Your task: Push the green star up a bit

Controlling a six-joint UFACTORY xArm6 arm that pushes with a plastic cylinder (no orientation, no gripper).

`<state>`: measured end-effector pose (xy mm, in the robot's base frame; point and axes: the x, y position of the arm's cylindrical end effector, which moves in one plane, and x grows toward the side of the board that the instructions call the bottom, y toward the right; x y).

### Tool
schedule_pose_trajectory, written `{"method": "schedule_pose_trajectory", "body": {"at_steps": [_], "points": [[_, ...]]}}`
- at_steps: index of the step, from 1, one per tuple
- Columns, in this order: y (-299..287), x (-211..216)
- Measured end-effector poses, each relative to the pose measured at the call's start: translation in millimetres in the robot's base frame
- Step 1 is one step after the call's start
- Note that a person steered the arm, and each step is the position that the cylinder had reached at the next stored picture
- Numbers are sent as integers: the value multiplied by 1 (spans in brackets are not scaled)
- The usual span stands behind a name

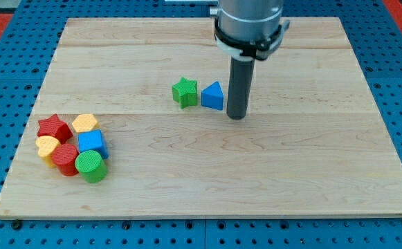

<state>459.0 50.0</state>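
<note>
The green star (pixel 184 91) lies near the middle of the wooden board (pixel 290 180). A blue triangle (pixel 213 96) sits just off its right side. My tip (pixel 236 116) rests on the board just right of the blue triangle and slightly lower in the view, close to it. The tip is about two block widths to the right of the green star, with the triangle between them.
A cluster of blocks sits at the view's lower left: a red star (pixel 54 128), a yellow hexagon (pixel 84 123), a blue cube (pixel 91 143), a yellow block (pixel 47 147), a red cylinder (pixel 66 159) and a green cylinder (pixel 90 166).
</note>
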Motion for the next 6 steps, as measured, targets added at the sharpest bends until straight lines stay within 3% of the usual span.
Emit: {"method": "schedule_pose_trajectory", "body": {"at_steps": [1, 3, 4, 5, 6], "points": [[-64, 3], [-74, -50], [-73, -65], [-36, -60], [-29, -36]]}}
